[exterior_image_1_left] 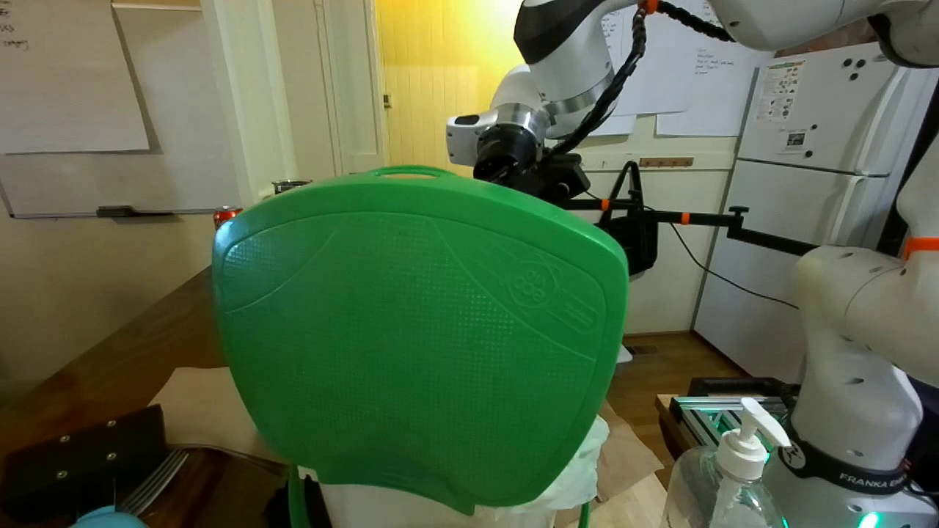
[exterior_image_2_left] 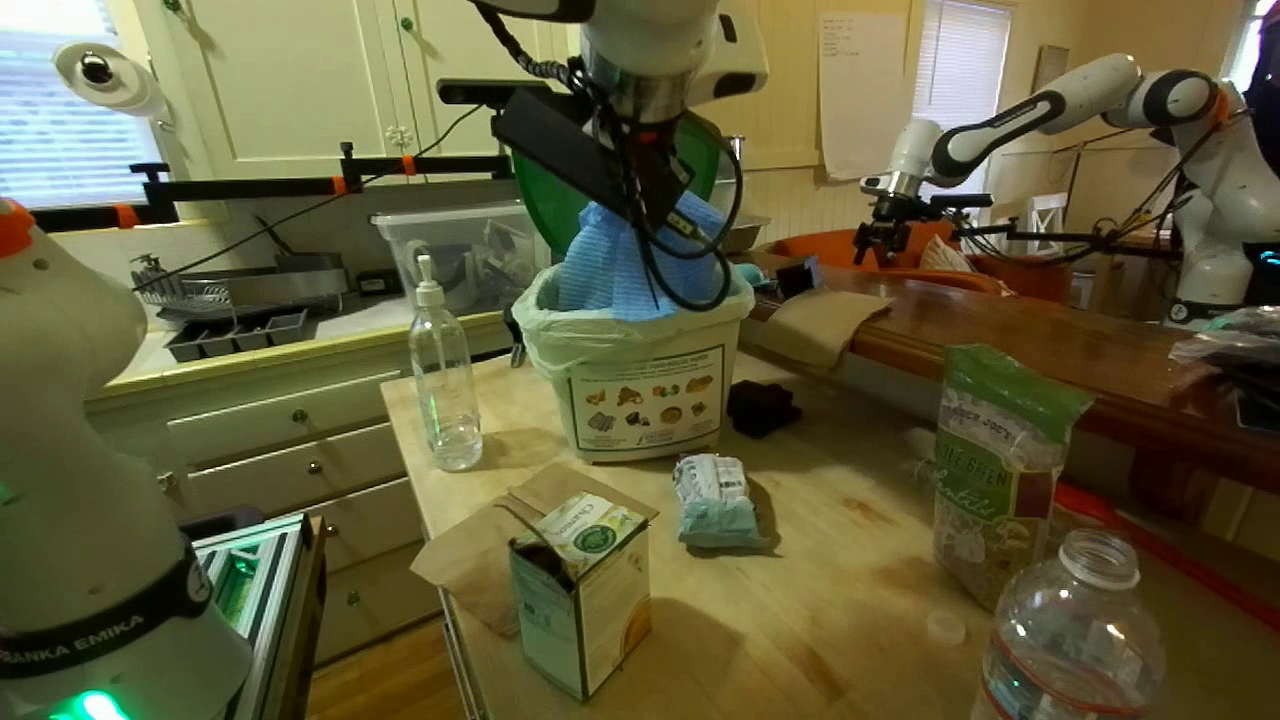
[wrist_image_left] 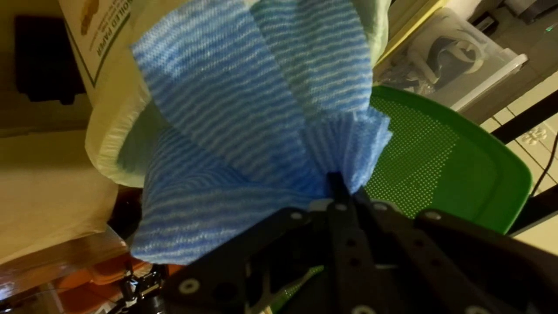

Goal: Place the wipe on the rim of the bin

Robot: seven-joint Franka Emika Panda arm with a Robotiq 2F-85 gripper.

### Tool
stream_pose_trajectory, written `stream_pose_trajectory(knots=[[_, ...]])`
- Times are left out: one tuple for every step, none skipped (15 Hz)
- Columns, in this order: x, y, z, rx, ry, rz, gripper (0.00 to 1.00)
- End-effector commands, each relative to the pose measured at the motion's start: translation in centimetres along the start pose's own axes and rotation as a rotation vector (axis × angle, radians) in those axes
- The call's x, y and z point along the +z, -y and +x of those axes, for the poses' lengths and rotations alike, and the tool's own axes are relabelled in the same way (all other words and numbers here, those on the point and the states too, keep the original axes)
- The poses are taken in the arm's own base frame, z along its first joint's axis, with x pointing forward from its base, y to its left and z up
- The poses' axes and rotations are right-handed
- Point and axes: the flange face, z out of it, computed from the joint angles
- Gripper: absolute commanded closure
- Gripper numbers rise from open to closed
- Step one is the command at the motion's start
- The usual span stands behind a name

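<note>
Gripper [wrist_image_left: 348, 187], wrist view: 2 fingers pressed tog., pinching a bunched part of blue striped wipe [wrist_image_left: 235, 113]; rest of wipe fans out from tips in loose folds.

Wipe pos.: in grip, over mouth of bin [exterior_image_2_left: 650, 405]. In an ext. view its lower edge overlaps the near, liner-covered rim [exterior_image_2_left: 540, 312]; contact w/ rim can't be told.

Bin: whitish, upright on wooden table [exterior_image_2_left: 840, 620], label [wrist_image_left: 102, 32] (incl. "SOILED PAPER") on front, pale liner [wrist_image_left: 107, 150] folded over rim. Green lid [exterior_image_1_left: 418, 330] raised, on side away from label; in an ext. view it fills ctr & hides the fingertips.

Same table: pump bottle [exterior_image_2_left: 450, 390], upright, just beside bin; soft packet [exterior_image_2_left: 718, 500] lying near bin, label side; dark obj. [exterior_image_2_left: 762, 408] just beside bin, ID unclear; carton [exterior_image_2_left: 590, 600] standing at brown paper [exterior_image_2_left: 465, 565] (on it or beside it, can't tell); lentil bag [exterior_image_2_left: 1005, 475] & clear bottle [exterior_image_2_left: 1070, 640], both upright, well apart from bin.

Bkgd: clear tub [exterior_image_2_left: 465, 245] w/ mixed contents on counter [exterior_image_2_left: 280, 358]; 2nd robot arm [exterior_image_2_left: 1090, 90] well apart from bin, its tool [exterior_image_2_left: 882, 238] pointing down.
</note>
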Motion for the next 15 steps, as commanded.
stream_pose_trajectory(knots=[[0.8, -2.4, -2.0, 0.053, 0.018, 0.045, 1.00], [1.2, -3.2, -2.6, 0.072, 0.020, 0.041, 1.00], [1.4, -3.8, -2.9, 0.087, 0.025, 0.042, 1.00], [1.7, -4.4, -3.4, 0.103, 0.030, 0.046, 1.00], [1.9, -4.9, -3.7, 0.116, 0.036, 0.045, 1.00], [2.1, -5.3, -3.9, 0.126, 0.041, 0.044, 1.00], [2.3, -5.6, -4.2, 0.133, 0.049, 0.043, 1.00], [2.4, -5.9, -4.5, 0.139, 0.057, 0.039, 1.00], [2.4, -6.1, -4.8, 0.146, 0.070, 0.038, 1.00], [2.3, -6.3, -5.1, 0.152, 0.082, 0.026, 1.00], [2.2, -6.5, -5.4, 0.162, 0.101, 0.023, 1.00], [2.2, -6.7, -5.7, 0.171, 0.116, 0.014, 1.00], [1.9, -6.7, -6.0, 0.175, 0.131, 0.001, 1.00], [1.6, -6.8, -6.3, 0.182, 0.140, -0.010, 1.00], [1.2, -6.7, -6.5, 0.186, 0.151, -0.019, 1.00]])
